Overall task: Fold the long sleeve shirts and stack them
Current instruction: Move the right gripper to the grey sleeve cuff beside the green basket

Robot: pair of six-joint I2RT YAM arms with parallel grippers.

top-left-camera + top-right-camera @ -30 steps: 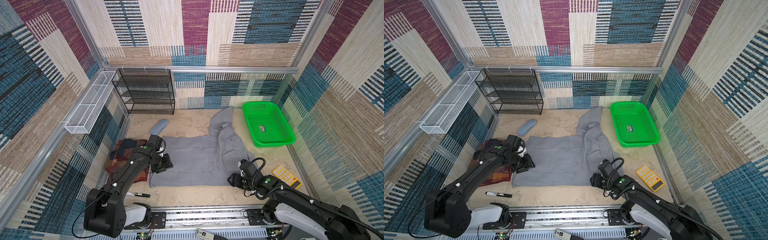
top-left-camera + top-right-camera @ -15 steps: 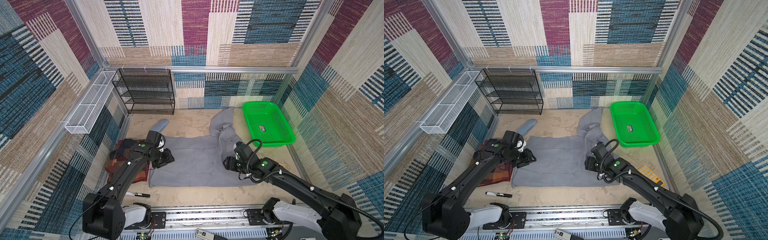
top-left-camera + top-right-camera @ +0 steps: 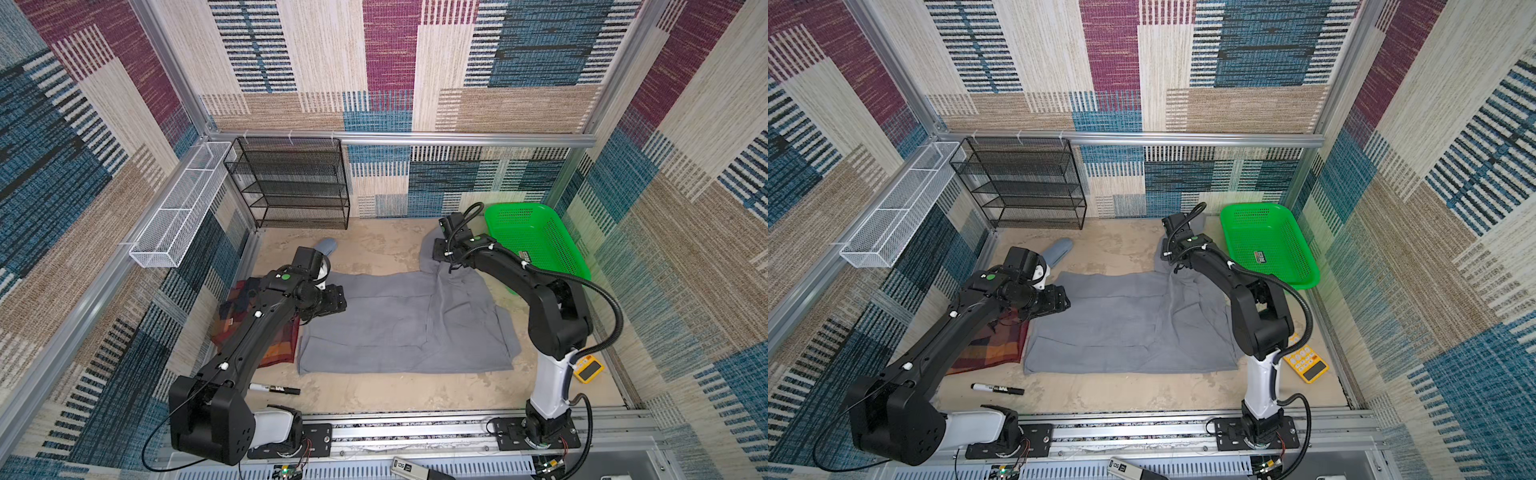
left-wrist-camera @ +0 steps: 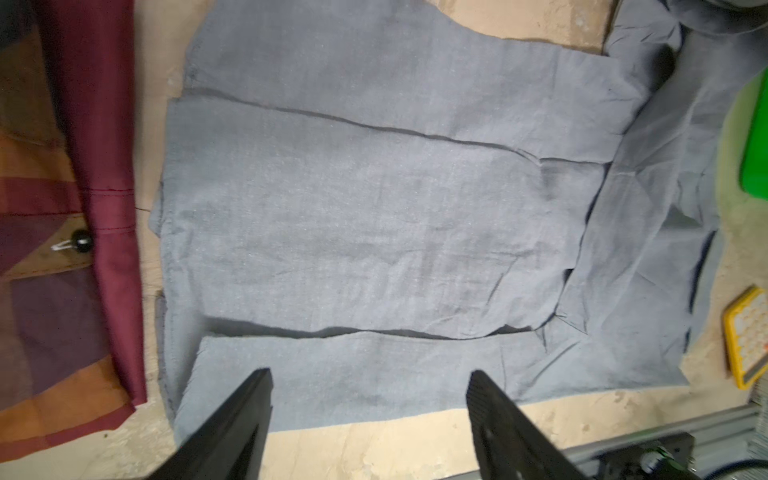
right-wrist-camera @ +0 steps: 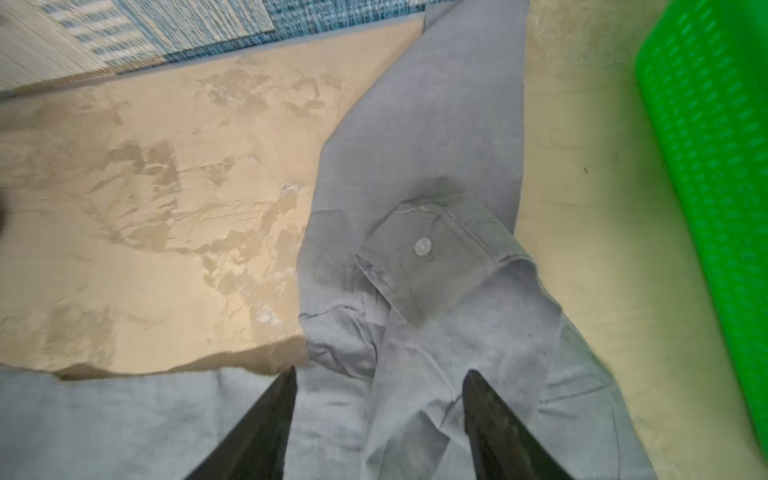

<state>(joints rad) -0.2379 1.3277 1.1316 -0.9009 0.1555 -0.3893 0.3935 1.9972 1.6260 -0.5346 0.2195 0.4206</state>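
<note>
Layout: spread shirt [image 3: 399, 328] lies flat mid-desk [image 3: 374, 249]. Its left edge sits under the left end effector [image 4: 370, 376] and the body runs from there toward the right arm. Second shirt [image 3: 992, 349] is just outboard of that end effector, under the left arm (thin strip of desk between the two shirts in the left wrist view). Case [image 3: 1059, 249] is behind the left end effector, between it and the rack [image 3: 299, 187] at the back wall. Marker [image 3: 996, 389] is in front of it, near the rail. Right end effector [image 5: 378, 376] is over the sleeve [image 5: 436, 145], which runs on past it toward the back wall. Basket [image 3: 540, 245] is just to its right. Calculator [image 3: 1306, 363] is well in front of it, near the shirt's right edge.
</note>
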